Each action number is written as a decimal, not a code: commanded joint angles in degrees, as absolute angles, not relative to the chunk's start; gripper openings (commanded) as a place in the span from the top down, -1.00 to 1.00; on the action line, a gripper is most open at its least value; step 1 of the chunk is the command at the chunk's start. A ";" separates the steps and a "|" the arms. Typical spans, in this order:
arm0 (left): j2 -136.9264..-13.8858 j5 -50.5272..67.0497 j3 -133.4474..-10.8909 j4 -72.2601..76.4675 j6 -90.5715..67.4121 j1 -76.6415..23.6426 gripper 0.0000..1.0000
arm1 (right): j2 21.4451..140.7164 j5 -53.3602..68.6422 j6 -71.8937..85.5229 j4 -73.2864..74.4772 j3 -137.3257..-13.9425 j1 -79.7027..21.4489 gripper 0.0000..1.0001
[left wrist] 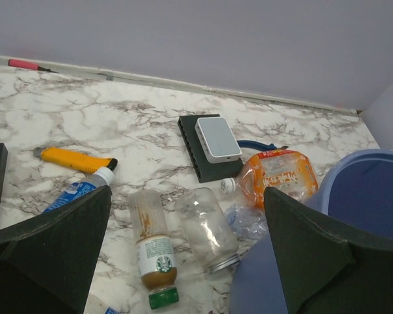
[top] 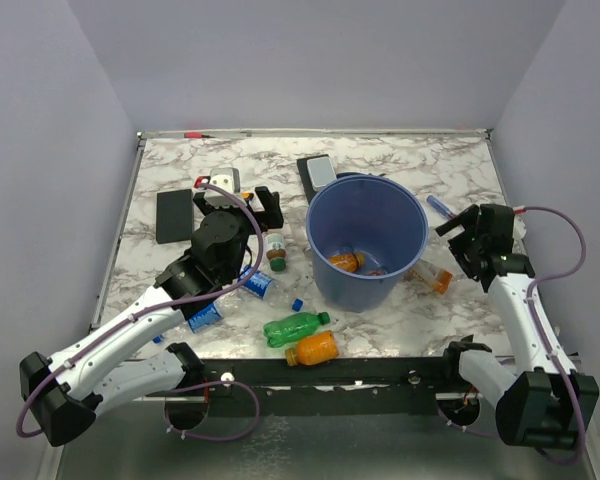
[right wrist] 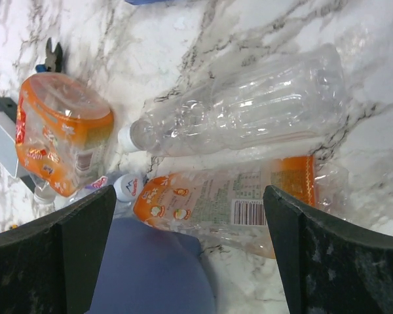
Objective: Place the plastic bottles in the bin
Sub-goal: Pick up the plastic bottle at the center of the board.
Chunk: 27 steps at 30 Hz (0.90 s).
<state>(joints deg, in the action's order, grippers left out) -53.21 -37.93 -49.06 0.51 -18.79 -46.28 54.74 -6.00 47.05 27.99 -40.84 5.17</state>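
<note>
The left tool (top: 258, 204) and right tool (top: 459, 224) are held open and empty at nine and three o'clock of the blue bin (top: 365, 295).

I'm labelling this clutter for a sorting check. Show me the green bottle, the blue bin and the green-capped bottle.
green bottle (top: 295, 328), top view, middle of its body.
blue bin (top: 365, 295), top view, near outer wall.
green-capped bottle (left wrist: 156, 252), left wrist view, white label.

Both left arm (top: 110, 345) and right arm (top: 520, 310): white link shells, black joint housings, black bases. A purple cable (top: 583, 245) loops along each. Both left gripper (top: 242, 200) and right gripper (top: 458, 247) all black; fingers (left wrist: 49, 258) matte, broad, wedge-shaped, with a faintly grainy surface.
</note>
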 commanded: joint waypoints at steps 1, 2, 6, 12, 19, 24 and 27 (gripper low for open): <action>-53.26 -38.00 -50.54 0.09 -17.70 -47.23 -0.98 | 57.17 -6.47 61.35 27.37 -39.47 5.62 -0.96; -53.34 -38.04 -50.54 0.09 -17.60 -47.45 -0.98 | 56.82 -6.57 64.24 26.28 -38.50 5.57 -0.97; -53.59 -37.58 -50.62 0.09 -17.79 -47.87 -0.98 | 55.54 -10.64 74.08 23.04 -34.69 5.53 -1.00; -53.70 -37.94 -50.63 0.09 -17.59 -48.70 -0.98 | 62.36 -15.73 79.90 24.14 -36.63 5.62 -1.00; -53.78 -38.94 -50.64 0.09 -17.01 -49.31 -0.98 | 70.78 -17.70 82.38 22.30 -38.76 5.62 -0.99; -53.38 -39.15 -50.63 0.09 -16.99 -49.47 -0.98 | 75.71 -19.12 81.56 22.09 -40.71 5.62 -0.98; -53.20 -39.32 -50.71 0.09 -16.88 -49.47 -0.98 | 78.37 -19.93 80.42 21.38 -40.69 5.69 -0.94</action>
<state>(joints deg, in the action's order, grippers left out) -53.60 -38.13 -49.06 0.49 -17.69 -49.15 75.44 -15.97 80.53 22.37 -39.59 5.32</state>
